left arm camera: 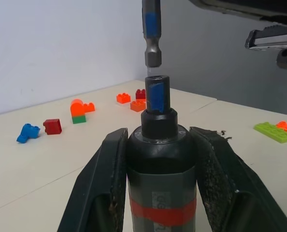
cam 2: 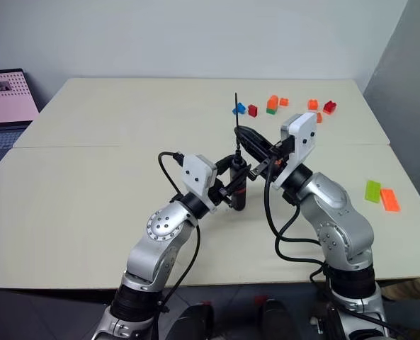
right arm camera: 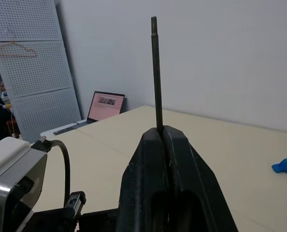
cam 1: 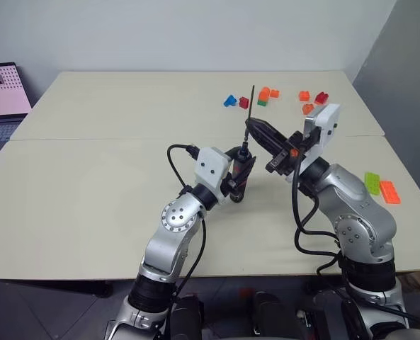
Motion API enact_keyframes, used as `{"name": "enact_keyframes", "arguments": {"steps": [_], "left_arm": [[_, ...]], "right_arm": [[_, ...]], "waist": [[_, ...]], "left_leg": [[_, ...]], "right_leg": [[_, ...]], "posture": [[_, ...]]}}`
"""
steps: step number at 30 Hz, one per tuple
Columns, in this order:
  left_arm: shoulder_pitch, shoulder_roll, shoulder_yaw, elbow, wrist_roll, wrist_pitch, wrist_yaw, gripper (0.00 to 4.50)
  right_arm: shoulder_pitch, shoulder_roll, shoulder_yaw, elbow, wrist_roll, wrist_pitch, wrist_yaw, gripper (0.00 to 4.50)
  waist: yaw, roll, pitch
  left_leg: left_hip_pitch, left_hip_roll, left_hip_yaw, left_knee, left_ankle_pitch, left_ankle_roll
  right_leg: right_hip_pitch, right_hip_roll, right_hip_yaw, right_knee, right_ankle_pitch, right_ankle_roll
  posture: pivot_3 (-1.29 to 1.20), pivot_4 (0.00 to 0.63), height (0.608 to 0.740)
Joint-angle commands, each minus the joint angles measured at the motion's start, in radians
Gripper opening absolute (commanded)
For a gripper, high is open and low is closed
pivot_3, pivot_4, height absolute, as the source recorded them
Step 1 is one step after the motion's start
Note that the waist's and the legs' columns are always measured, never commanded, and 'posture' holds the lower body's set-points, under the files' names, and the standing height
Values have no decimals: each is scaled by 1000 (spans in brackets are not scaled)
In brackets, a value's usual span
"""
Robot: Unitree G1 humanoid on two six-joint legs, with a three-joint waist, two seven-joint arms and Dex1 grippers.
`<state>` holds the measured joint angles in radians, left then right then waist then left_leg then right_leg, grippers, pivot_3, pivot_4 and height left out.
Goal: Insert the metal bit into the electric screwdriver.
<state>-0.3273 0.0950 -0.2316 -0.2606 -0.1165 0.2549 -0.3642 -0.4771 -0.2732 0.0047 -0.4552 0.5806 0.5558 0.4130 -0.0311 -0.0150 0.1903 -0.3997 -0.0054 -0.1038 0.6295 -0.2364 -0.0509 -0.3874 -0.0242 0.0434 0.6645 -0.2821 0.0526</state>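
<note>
Room: pale grey walls around a wide cream bench (cam 1: 89, 212) made of two tops joined by a seam; a white pegboard panel (right arm camera: 32, 63) stands by the far wall.
Landmark: the electric screwdriver (left arm camera: 161, 159), a slim black cylinder with a red band and a blue-marked socket at its front, standing upright above the middle of the bench.
Left tool: the left tool (left arm camera: 161, 193) is clamped on the electric screwdriver, one black finger pressed to each side of the barrel, around the red band.
Right tool: the right tool (right arm camera: 162, 140) is closed tight on the metal bit, its two black fingers meeting with the rod pinched between them; it reaches in from the right of the screwdriver.
Metal bit: the metal bit (cam 1: 251, 103), a thin straight grey rod with a thicker hexagonal end marked blue (left arm camera: 152, 34), stands upright directly above the screwdriver's socket; the hex end hangs just over the socket opening with a small gap, not touching.
Bricks beyond the screwdriver: small toy blocks (cam 1: 266, 95) in blue, red, orange and green lie scattered on the far part of the bench.
Bricks to the right of the screwdriver: a flat green brick (cam 1: 372, 183) and a flat orange brick (cam 1: 389, 192) lie side by side near the bench edge.
Laptop: an open laptop with a pink screen (cam 1: 4, 91) sits well to the left of the screwdriver, off the bench corner.
</note>
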Motion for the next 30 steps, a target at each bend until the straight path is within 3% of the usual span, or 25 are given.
{"name": "enact_keyframes", "arguments": {"steps": [1,30], "left_arm": [[10,4,-5,-4,6,12,1,1636],[11,4,-6,-7,3,15,-2,1636]], "right_arm": [[2,-5,-21,-25,22,-1,5,0],[-7,-44,2,-33,75,97,11,0]], "waist": [[0,0,0],[0,0,0]], "left_leg": [[0,0,0,0,0,0],[1,0,0,0,0,0]], "right_leg": [[0,0,0,0,0,0],[1,0,0,0,0,0]], "posture": [[0,150,740],[0,150,740]]}}
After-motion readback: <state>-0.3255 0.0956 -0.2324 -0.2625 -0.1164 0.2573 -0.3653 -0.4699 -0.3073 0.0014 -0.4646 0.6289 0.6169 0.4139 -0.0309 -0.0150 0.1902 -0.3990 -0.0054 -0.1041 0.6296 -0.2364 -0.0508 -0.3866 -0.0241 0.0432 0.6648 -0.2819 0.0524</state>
